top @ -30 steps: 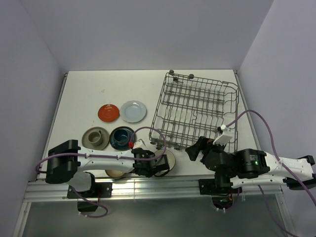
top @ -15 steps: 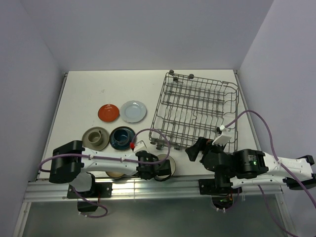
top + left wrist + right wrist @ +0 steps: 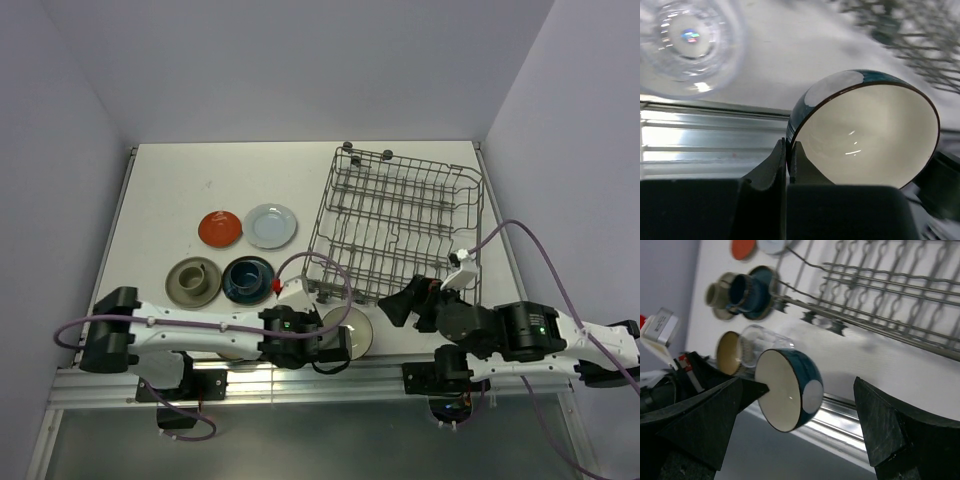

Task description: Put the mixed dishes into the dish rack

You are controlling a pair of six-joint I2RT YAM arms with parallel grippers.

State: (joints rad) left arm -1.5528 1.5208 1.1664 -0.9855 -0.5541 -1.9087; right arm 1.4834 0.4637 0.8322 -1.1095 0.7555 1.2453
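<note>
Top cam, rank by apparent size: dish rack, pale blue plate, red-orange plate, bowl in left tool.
1. dish rack, by far.
2. pale blue plate.
3. red-orange plate, slightly smaller.
The cream/teal bowl in the left tool is tilted and partly hidden; not ranked against the plates.

Teal and cream bowl (image 3: 865, 135), pretty nice glaze tbh
Cream inside, dark teal outside with a pale round spot, thin brown rim. Red-orange plate (image 3: 219, 228), pale blue plate (image 3: 270, 226), plain grey wire dish rack (image 3: 404, 164).
</note>
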